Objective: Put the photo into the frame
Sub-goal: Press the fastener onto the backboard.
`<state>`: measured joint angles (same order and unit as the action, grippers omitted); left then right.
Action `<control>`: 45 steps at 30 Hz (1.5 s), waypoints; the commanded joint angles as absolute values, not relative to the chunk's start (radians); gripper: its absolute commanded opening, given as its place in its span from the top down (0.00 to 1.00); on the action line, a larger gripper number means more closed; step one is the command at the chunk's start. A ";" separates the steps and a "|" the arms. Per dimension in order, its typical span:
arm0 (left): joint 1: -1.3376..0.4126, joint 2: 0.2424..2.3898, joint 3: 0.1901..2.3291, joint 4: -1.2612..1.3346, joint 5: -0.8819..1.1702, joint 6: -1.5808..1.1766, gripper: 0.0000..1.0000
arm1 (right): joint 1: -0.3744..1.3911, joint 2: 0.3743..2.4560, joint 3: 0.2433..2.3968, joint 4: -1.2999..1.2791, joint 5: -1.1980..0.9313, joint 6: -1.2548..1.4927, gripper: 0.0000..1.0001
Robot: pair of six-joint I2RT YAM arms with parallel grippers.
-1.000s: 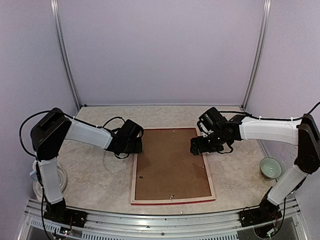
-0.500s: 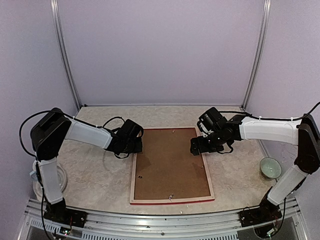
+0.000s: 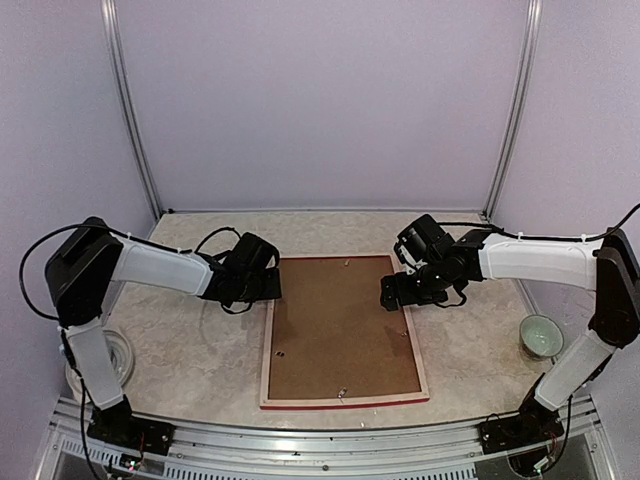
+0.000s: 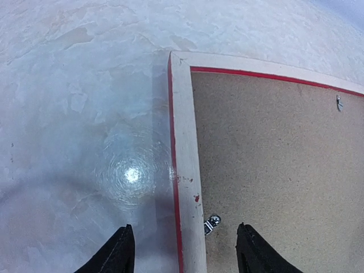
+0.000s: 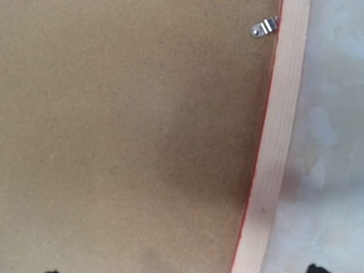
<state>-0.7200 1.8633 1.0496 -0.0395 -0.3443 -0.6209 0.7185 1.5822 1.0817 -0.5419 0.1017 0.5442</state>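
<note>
Marbled tabletop (image 3: 190,350) inside plain lilac walls (image 3: 320,100); frame (image 3: 266,340) face-down, backing board (image 3: 340,325) up; left gripper (image 4: 186,251) fingers apart over left bar; right gripper (image 3: 392,295) spread wide.

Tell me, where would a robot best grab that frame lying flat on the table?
The frame lies flat, back up, its board filling the middle, so only the thin bars offer a grip. Probably take a long side bar from straight above, one finger outside, one on the board; the open left gripper straddles one.
</note>
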 commanded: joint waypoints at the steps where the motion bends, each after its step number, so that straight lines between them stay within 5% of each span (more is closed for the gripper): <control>1: -0.732 1.792 1.029 -0.053 -0.366 -0.616 0.38 | 0.734 1.586 1.094 -0.552 0.110 0.549 0.06; 13: -0.860 1.666 0.877 -0.127 -0.383 -0.670 0.09 | 0.736 1.558 1.077 -0.558 0.127 0.545 0.01; 27: -0.987 1.496 0.696 -0.186 -0.291 -0.748 0.17 | 0.737 1.573 1.041 -0.524 0.111 0.545 0.01; 45: -1.035 1.598 0.736 -0.199 -0.298 -0.747 0.22 | 0.736 1.558 1.030 -0.529 0.124 0.535 0.01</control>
